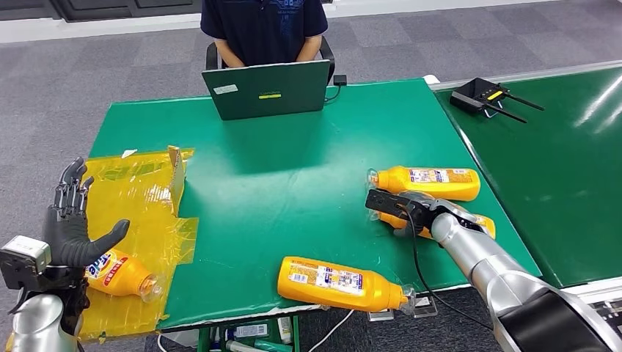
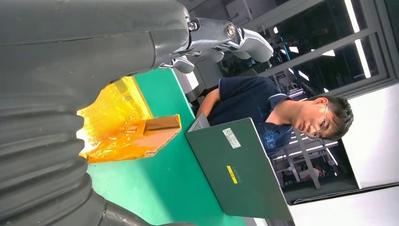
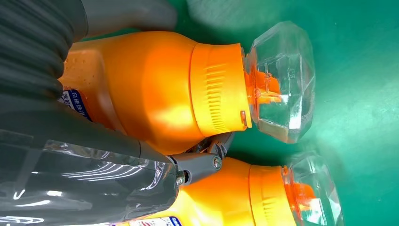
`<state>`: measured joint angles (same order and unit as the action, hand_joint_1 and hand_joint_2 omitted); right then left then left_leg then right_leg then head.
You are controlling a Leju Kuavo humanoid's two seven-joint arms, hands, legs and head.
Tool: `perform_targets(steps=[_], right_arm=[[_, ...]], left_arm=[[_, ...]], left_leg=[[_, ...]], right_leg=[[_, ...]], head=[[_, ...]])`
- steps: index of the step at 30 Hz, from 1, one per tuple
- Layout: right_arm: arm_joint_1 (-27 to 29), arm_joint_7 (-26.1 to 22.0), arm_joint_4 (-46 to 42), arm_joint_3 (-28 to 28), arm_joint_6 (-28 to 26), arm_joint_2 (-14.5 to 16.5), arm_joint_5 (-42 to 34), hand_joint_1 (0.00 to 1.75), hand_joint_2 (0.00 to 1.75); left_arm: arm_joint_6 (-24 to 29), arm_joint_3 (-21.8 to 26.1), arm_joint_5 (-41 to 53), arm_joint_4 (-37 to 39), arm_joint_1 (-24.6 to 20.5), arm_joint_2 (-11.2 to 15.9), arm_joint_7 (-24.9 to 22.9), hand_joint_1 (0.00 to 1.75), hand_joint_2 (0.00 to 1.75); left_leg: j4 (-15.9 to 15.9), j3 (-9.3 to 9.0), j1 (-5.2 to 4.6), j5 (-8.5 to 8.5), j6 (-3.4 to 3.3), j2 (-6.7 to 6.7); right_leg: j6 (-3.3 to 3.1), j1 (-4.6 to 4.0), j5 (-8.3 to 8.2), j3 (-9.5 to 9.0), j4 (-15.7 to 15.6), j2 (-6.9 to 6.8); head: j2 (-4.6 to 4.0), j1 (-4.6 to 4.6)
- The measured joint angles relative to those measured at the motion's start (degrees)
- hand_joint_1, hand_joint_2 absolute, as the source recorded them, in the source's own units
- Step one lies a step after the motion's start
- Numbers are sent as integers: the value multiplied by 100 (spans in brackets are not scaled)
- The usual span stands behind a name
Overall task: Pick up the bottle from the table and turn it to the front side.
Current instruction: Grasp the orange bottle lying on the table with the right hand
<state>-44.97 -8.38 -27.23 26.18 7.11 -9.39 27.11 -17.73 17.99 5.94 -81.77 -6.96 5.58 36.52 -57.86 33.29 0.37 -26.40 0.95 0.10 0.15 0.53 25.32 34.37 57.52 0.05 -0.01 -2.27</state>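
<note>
Right hand [image 1: 408, 210] at right-centre of head view, fingers wrapped over orange bottle [image 1: 480, 222] lying on green table [image 1: 293, 169]; lift not evident. Second orange bottle [image 1: 433, 182] just beside, above it in frame. Risk: fingers wedge between bottles, neighbour dragged or rolled. Left hand [image 1: 70, 220], lower left, spread, holding nothing.

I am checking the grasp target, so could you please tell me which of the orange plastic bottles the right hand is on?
The orange plastic bottle under the right hand, second from the far right edge; the other three lie untouched.
</note>
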Motion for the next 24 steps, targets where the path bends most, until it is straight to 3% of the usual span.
perform_targets(steps=[8,24], right_arm=[[-107,-85,-9,-1,-252,-7,-266,175,175],[-1395,34,-129,-170,-429,247,-502,175,175]], left_arm=[[-4,-1,11,3,-41,-40,0,0,175],[-109,-261,22,497,-590,-62,91,0,175]], left_leg=[[0,5,0,0,0,2],[0,20,-2,20,1,4]], right_leg=[[1,3,-5,6,1,2],[-2,1,-16,21,3,5]], head=[[-2,0],[0,0]])
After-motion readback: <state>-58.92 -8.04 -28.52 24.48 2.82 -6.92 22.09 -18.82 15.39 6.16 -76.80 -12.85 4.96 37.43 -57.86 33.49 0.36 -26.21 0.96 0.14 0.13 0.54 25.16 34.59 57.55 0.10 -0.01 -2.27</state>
